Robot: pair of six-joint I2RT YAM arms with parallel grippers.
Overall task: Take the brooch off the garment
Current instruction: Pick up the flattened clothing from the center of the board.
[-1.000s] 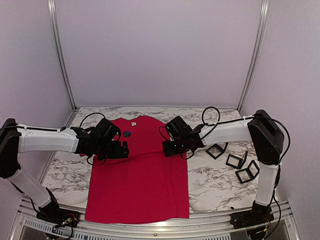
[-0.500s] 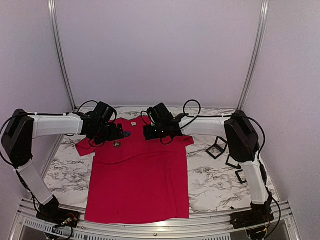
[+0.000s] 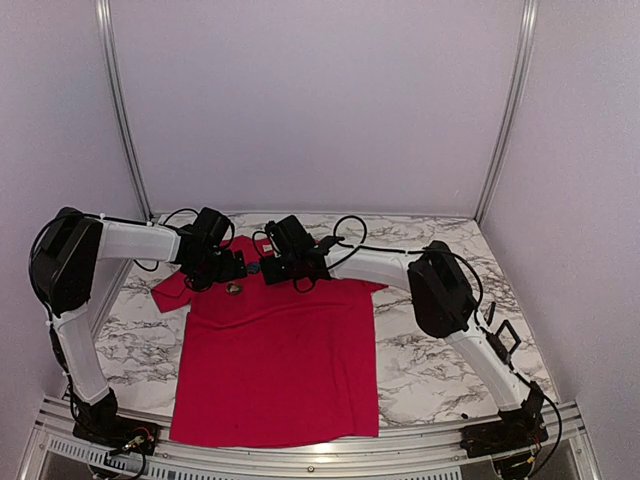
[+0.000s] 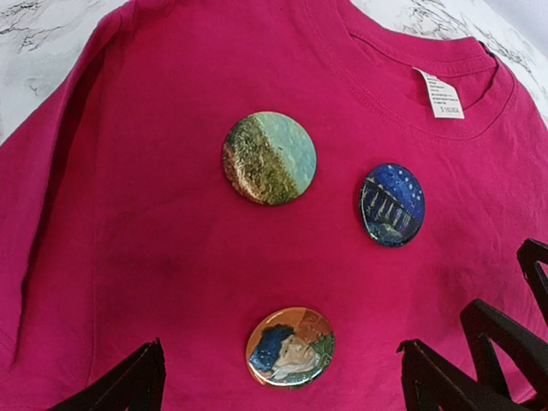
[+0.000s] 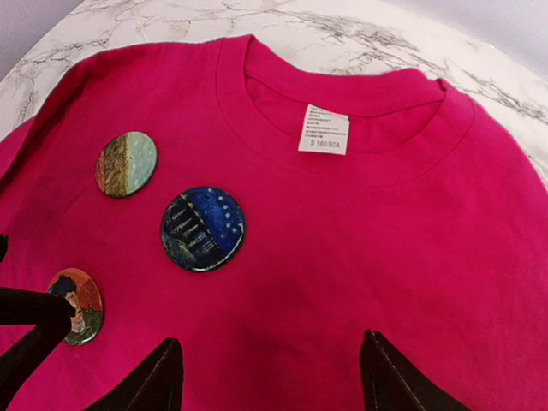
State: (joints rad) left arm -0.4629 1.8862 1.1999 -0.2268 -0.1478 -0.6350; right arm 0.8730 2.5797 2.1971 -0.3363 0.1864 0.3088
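- The garment (image 3: 280,350), a plain bright red short-sleeved T-shirt, lies flat on the white marble tabletop (image 3: 430,350). Its collar points to the far edge and its hem reaches the near edge.
- Both arms have swung in the last second from over the shirt's middle to its chest. They now meet nose to nose just below the collar, towards the tabletop's left side.
- The left gripper (image 4: 281,351) has its jaws spread fully and clasps nothing. They hang over the cloth on either side of the lowest pin.
- The right gripper (image 5: 272,342) is also spread, somewhat less wide, and is empty. Only bare red fabric lies between its fingers.
- Three round pins are all still fastened to the shirt, clustered close together.
  - The green-and-gold landscape brooch (image 4: 270,157) sits second farthest from the collar label.
  - The dark blue night-scene brooch (image 4: 392,205) sits nearest the collar.
  - The orange portrait brooch (image 4: 291,346) sits lowest.
- The right gripper is still approaching and no removal has begun. The next step is probably one gripper pinning the cloth while the other closes on a brooch's rim. Which brooch is meant I cannot tell.
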